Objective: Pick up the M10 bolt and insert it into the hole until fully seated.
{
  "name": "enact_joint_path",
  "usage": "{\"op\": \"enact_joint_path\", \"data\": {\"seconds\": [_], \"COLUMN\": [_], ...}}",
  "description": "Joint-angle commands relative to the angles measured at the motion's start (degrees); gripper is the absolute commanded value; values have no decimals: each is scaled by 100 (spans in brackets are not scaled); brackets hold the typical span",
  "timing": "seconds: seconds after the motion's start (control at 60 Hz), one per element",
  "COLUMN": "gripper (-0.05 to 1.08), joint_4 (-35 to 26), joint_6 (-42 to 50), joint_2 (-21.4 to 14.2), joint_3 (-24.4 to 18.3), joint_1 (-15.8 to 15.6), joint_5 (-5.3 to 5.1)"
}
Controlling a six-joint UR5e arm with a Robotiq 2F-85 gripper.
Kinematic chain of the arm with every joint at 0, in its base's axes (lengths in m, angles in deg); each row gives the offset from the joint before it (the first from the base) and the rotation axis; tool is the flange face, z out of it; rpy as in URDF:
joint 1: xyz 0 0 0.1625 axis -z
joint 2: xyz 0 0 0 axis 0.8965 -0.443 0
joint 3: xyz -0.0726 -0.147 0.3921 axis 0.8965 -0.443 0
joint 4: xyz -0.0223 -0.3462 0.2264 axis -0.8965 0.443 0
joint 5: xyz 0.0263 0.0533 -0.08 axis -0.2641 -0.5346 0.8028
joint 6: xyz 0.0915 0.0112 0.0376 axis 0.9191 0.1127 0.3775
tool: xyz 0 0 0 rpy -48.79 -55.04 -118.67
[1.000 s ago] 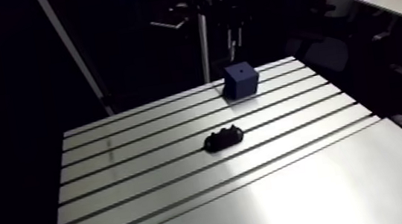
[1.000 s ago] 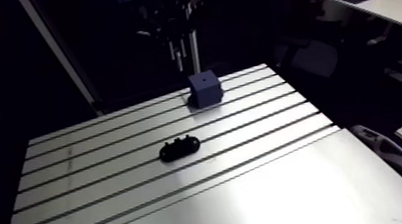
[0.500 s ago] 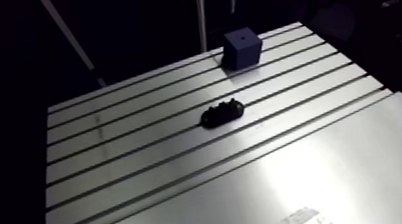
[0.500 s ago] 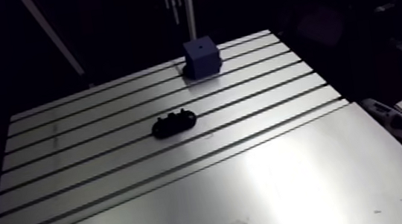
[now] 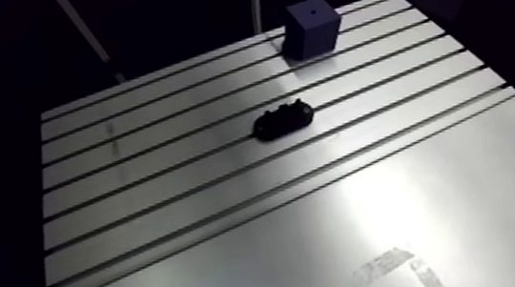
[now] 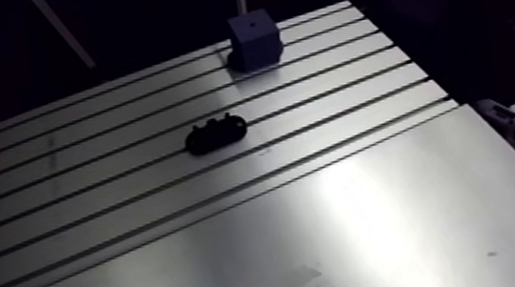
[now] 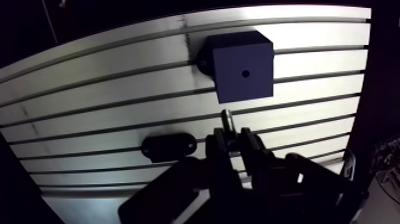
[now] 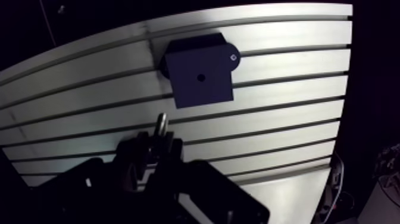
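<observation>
The M10 bolt [image 7: 228, 121] was pinched tight in the claw [image 7: 234, 140], short of the blue block [image 7: 241, 65] and its hole [image 7: 245, 74] on the counter [image 7: 119, 101].

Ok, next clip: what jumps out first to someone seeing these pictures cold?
The dark blue block with a small hole in its top face stands near the far edge of the table. In the wrist view the gripper is shut on the bolt, which sticks out ahead of it, short of the block. A black holder lies mid-table.
</observation>
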Motion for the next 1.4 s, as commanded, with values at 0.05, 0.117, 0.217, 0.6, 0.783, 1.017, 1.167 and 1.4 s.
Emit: {"op": "enact_joint_path", "data": {"seconds": [0.05,0.117,0.217,0.6,0.783,1.017,1.167,1.4], "gripper": [108,108,108,108,108,108,108,108], "joint_4": [-29,-47,-50,13,13,22,45,400], "joint_6": [88,99,101,108,108,117,117,99], "joint_2": [251,280,290,317,317,377,387,396], "joint_3": [-208,-237,-230,-141,-139,-124,-107,-10], "joint_1": [54,54,54,107,116,151,175,246], "joint_5": [-8,-8,-8,0,-8,-8,-39,-52]}}
